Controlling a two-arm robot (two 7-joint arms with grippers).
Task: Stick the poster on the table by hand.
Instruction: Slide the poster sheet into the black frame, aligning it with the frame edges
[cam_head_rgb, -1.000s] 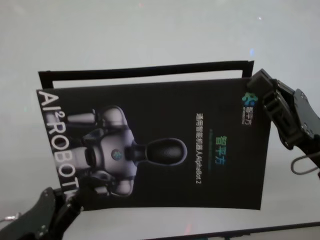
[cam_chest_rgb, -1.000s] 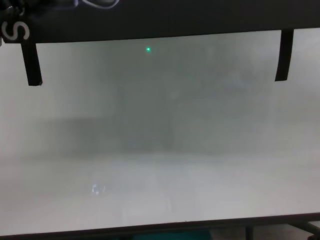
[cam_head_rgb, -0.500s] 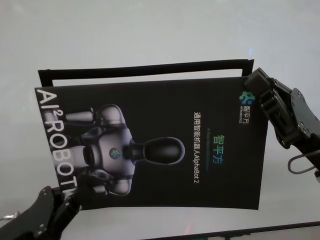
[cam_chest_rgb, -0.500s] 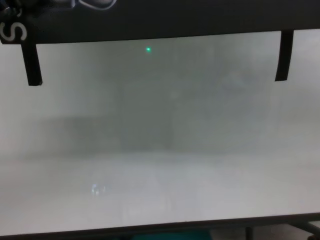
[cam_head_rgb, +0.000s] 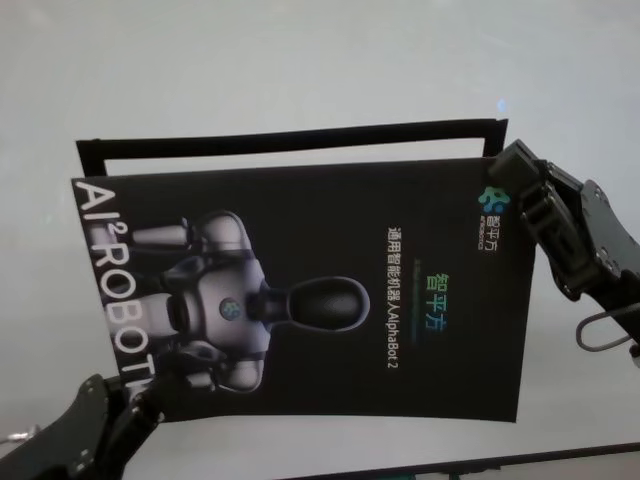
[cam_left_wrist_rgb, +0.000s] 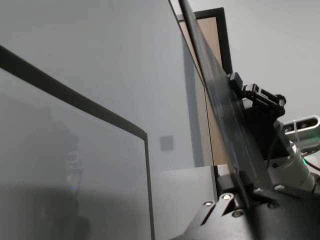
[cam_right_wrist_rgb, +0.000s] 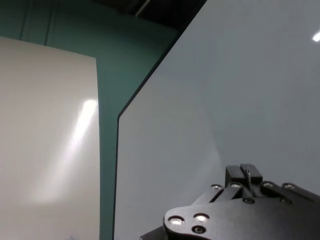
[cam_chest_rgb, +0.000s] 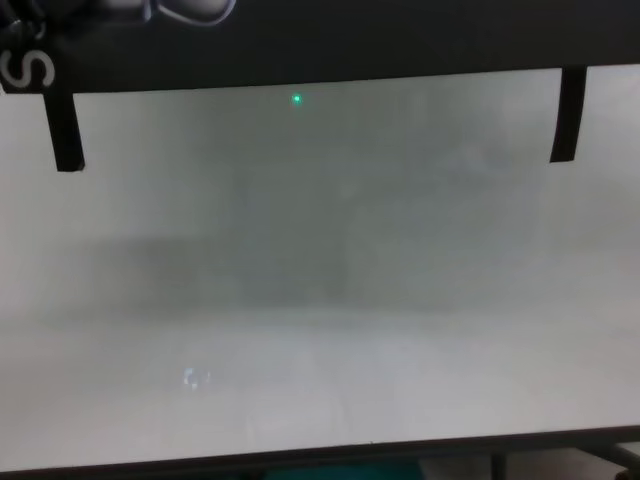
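You are looking at the poster (cam_head_rgb: 330, 290), held up off the table (cam_head_rgb: 300, 70) between two grippers. In the head view the black sheet faces the camera, its robot picture lying sideways, white letters along the left edge and small white text near the middle.

The left gripper (cam_head_rgb: 130, 395) sits at the poster's lower left corner. In the left wrist view the sheet's edge runs into the gripper's tip, so treat it as clamped on the poster.

The right gripper (cam_head_rgb: 515, 170) sits at the poster's upper right corner, beside the small coloured logo. In the right wrist view a thin edge stands in the slot at its tip, so treat it too as closed on the poster.

In the chest view the poster's lower edge (cam_chest_rgb: 320, 45) spans the top of the picture, clear of the tabletop (cam_chest_rgb: 320, 300). Two tape strips (cam_chest_rgb: 65, 130) (cam_chest_rgb: 568, 113) on the tabletop show past that edge, one near each end. In the head view a thin black outline (cam_head_rgb: 290, 140) shows behind the sheet's top.
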